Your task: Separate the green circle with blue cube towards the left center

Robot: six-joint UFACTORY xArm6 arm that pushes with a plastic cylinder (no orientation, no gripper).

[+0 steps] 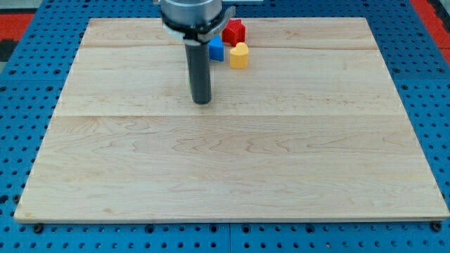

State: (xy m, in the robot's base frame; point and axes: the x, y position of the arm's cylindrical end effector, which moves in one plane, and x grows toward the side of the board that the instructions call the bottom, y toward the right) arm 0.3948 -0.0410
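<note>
My tip (202, 101) rests on the wooden board (232, 176), in the upper middle of the view. A blue cube (216, 49) sits just up and to the right of the rod, partly hidden by it. A yellow heart-shaped block (239, 55) lies right next to the blue cube on its right. A red star-like block (234, 31) sits just above those two, near the board's top edge. No green circle shows; the rod and its mount (191, 14) hide the area to the left of the blue cube.
The board lies on a blue perforated table (17, 84). A red strip (430, 14) shows at the view's top right corner.
</note>
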